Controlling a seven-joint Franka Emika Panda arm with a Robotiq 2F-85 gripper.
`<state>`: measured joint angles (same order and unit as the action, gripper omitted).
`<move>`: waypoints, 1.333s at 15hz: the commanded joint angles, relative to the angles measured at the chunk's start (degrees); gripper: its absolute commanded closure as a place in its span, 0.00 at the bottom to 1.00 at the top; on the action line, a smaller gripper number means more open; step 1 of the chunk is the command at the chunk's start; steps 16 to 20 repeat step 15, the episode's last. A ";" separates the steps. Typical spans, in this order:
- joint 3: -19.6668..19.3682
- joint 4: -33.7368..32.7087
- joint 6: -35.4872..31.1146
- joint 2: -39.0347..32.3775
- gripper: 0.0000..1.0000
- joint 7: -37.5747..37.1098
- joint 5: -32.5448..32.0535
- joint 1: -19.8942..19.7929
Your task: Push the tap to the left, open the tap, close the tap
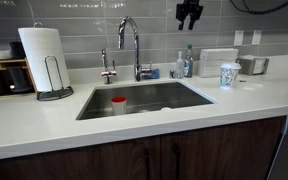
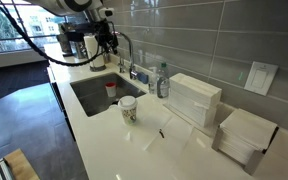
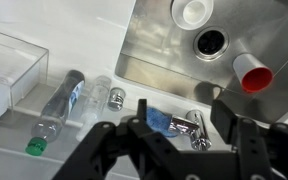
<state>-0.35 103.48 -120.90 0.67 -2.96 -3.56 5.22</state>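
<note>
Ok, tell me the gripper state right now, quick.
Gripper: open, holding nothing, up in the air and clear of the tap.

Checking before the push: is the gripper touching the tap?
Apart. In an exterior view the gripper hangs high beside the tap, wall tiles showing between them.

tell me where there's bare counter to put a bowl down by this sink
Free: the narrow counter strip in front of the sink, and the patch between the paper towel roll and the sink. Crowded: behind the sink, where the tap, bottles and white box line up, with the paper cup beside.
</note>
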 commanded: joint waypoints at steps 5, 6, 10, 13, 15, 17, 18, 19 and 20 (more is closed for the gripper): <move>1.21 13.81 10.36 17.71 0.00 0.31 6.93 -0.73; 1.69 10.63 7.41 13.94 0.00 0.50 4.89 -1.09; 1.65 12.31 10.11 17.01 0.00 0.51 6.32 -1.10; 1.64 12.53 10.11 16.92 0.00 0.51 6.39 -1.13; 1.64 12.56 10.11 16.92 0.00 0.51 6.42 -1.14; 1.64 12.56 10.11 16.92 0.00 0.51 6.42 -1.14; 1.64 12.56 10.11 16.92 0.00 0.51 6.42 -1.14; 1.64 12.56 10.11 16.92 0.00 0.51 6.42 -1.14; 1.64 12.56 10.11 16.92 0.00 0.51 6.42 -1.14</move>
